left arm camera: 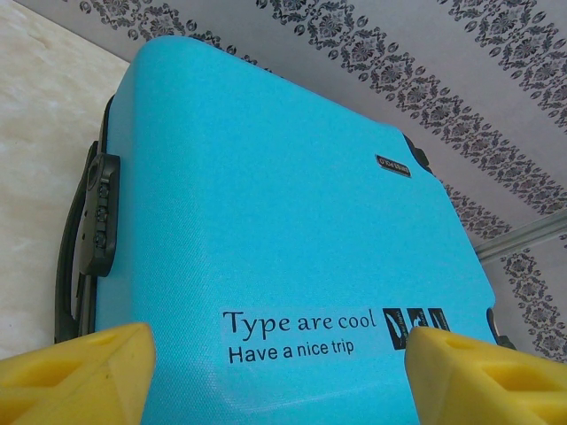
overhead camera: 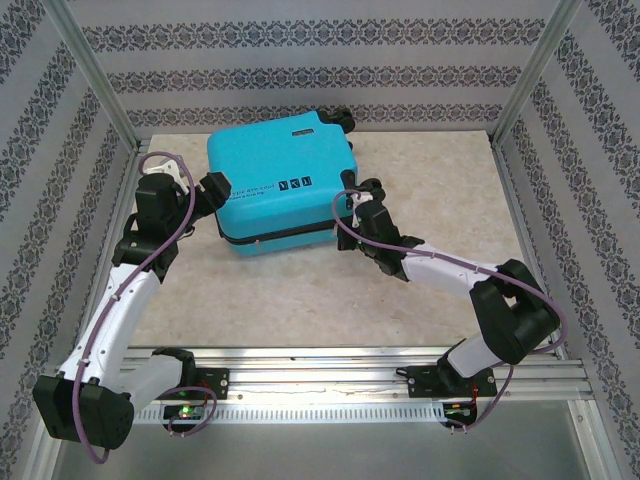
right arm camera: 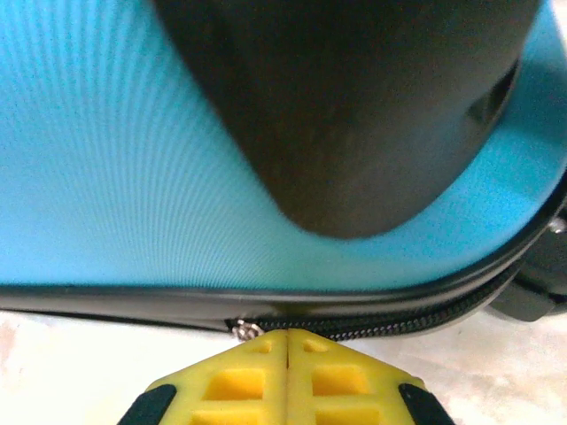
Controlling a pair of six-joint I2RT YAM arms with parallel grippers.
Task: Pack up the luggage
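Starting on the left: the left gripper [overhead camera: 214, 188] sits at the left edge of the luggage [overhead camera: 280, 170], and its yellow fingers [left arm camera: 84, 376] are spread wide with nothing between them but the lid below; from the left wrist view the gripper [left arm camera: 279, 381] frames the "Type are cool / Have a nice trip" label [left arm camera: 301, 335], and we can also see the black side handle [left arm camera: 71, 257] and the lock block [left arm camera: 104, 212] on the left flank of the case.

Middle: the turquoise luggage lies flat and closed on the counter [overhead camera: 300, 310], slightly skewed, towards the back, wheels [overhead camera: 342, 120] pointing to the right; the black zipper band [overhead camera: 285, 236] runs along its near side.

Over on the right: the right gripper [overhead camera: 362, 196] is at the near right corner of the case; its fingers are pressed together [right arm camera: 288, 341] right up against the zipper [right arm camera: 372, 326], with a small metal pull [right arm camera: 246, 330] just left of the tips; whether they pinch anything we can't tell; a dark blurry shape [right arm camera: 354, 106] hangs close to the lens.
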